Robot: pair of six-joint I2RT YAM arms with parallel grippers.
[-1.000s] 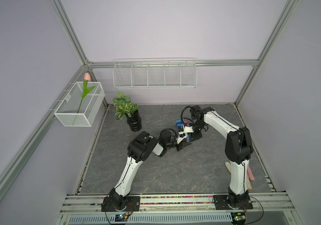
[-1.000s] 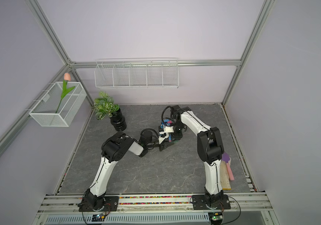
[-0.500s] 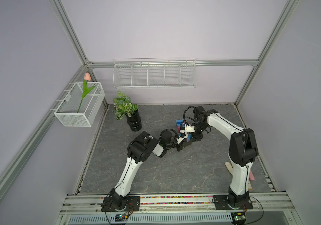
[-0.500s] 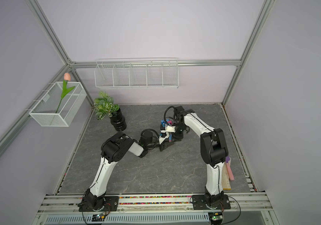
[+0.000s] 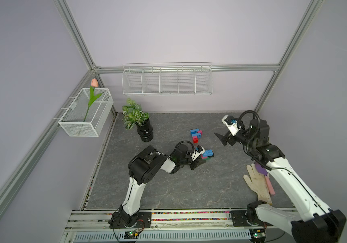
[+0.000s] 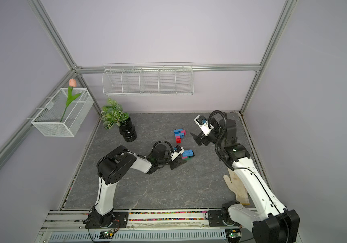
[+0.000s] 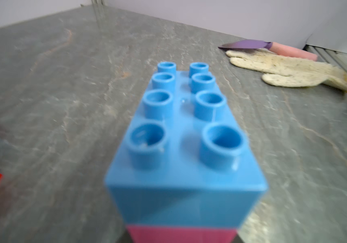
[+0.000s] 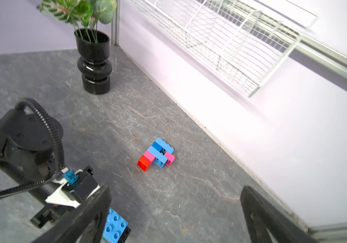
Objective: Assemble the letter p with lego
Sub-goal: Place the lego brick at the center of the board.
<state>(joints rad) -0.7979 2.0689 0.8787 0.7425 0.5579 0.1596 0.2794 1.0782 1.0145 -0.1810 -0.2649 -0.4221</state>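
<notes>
A small lego build (image 5: 195, 135) (image 6: 179, 135) (image 8: 156, 154) of blue, light blue, pink and red bricks lies flat near the back wall. My left gripper (image 5: 200, 162) (image 6: 179, 163) is low on the floor, shut on a lego stack (image 5: 207, 154) (image 6: 187, 154). That stack has an oblong light blue brick (image 7: 185, 130) (image 8: 113, 227) on top and a pink brick (image 7: 181, 233) under it. A black brick (image 8: 126, 233) shows at its base. My right gripper (image 5: 221, 138) (image 6: 198, 138) (image 8: 174, 221) hangs open and empty, to the right of both.
A plant in a black vase (image 5: 145, 131) (image 8: 94, 63) stands at the back left. A white glove (image 5: 257, 185) (image 7: 284, 67) and a purple-and-pink tool (image 7: 273, 47) lie at the right edge. A wire rack (image 5: 167, 81) hangs on the back wall, a mesh basket (image 5: 86, 113) on the left.
My right gripper has opened wide and drawn back to the right, away from the bricks. The left gripper and its stack have moved a little toward the front.
</notes>
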